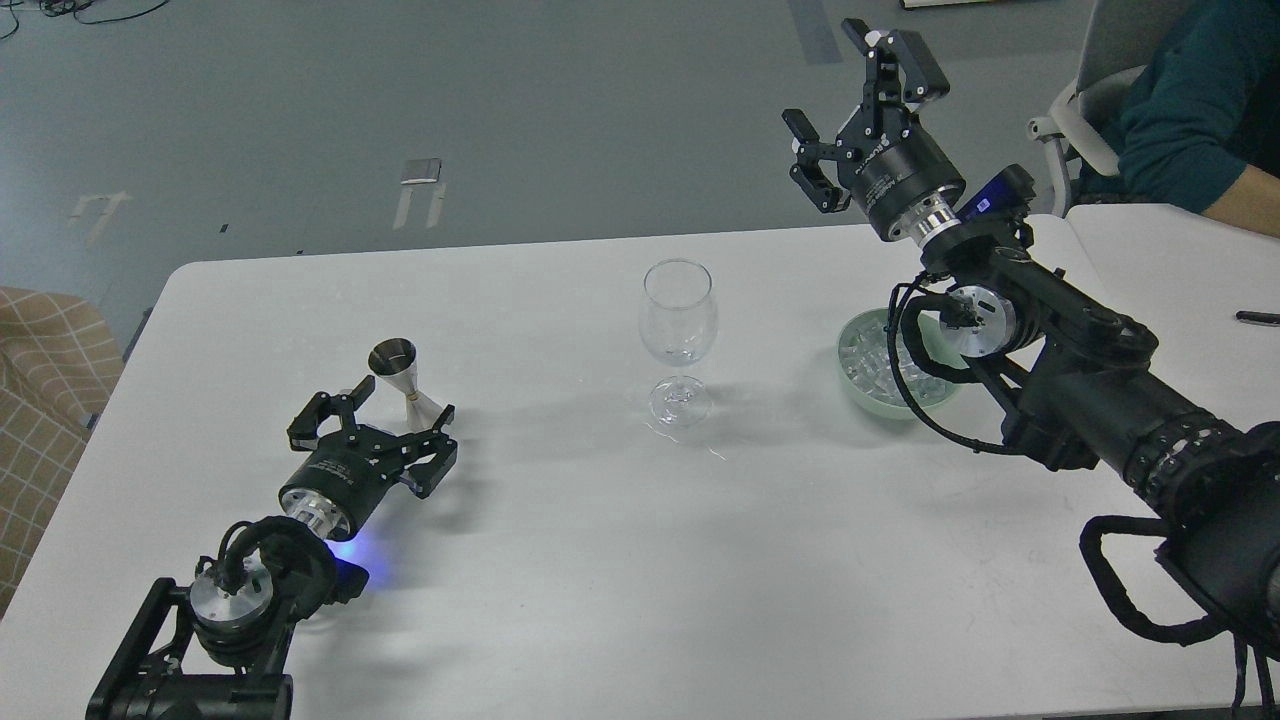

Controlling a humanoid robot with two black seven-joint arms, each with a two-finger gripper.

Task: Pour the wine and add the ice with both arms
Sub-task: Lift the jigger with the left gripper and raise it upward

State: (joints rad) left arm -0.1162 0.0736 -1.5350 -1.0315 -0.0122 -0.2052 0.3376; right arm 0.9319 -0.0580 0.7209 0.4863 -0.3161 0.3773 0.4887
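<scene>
A clear stemmed wine glass [678, 335] stands upright at the table's middle and looks empty. A small steel jigger [403, 380] stands to its left; I cannot tell whether it holds the wine. My left gripper [395, 412] is open, low over the table, its fingers on either side of the jigger's base, not closed on it. A pale green bowl [856, 385] of clear ice cubes [872, 362] sits right of the glass, partly behind my right arm. My right gripper [862, 95] is open and empty, raised high above and behind the bowl.
The white table [600, 560] ends at a far edge just behind the glass. A second white table with a black pen [1256, 317] adjoins at the right. A seated person [1190, 100] in a teal sleeve is at the back right. A checked cushion [45, 400] lies at the left.
</scene>
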